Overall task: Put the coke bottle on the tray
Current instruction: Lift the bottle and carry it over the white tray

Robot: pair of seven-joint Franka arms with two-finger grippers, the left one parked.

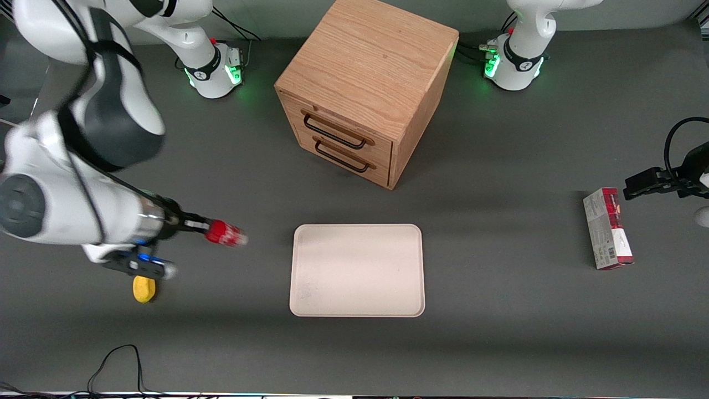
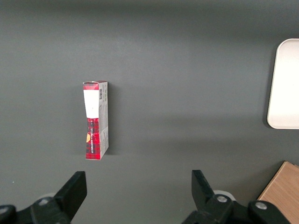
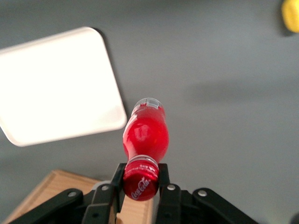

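My right gripper (image 1: 207, 229) is shut on the red cap of the coke bottle (image 1: 226, 233) and holds it in the air, above the table beside the tray (image 1: 357, 270), toward the working arm's end. The bottle is red with a clear base. In the right wrist view the fingers (image 3: 164, 176) clamp the cap and the bottle (image 3: 145, 136) points away from the gripper (image 3: 140, 179), with the cream-white tray (image 3: 56, 86) below and to one side. The tray is flat, with a low rim, and nothing lies on it.
A wooden drawer cabinet (image 1: 365, 83) stands farther from the front camera than the tray. A yellow lemon-like object (image 1: 144, 289) lies under the working arm. A red-and-grey carton (image 1: 607, 228) lies toward the parked arm's end.
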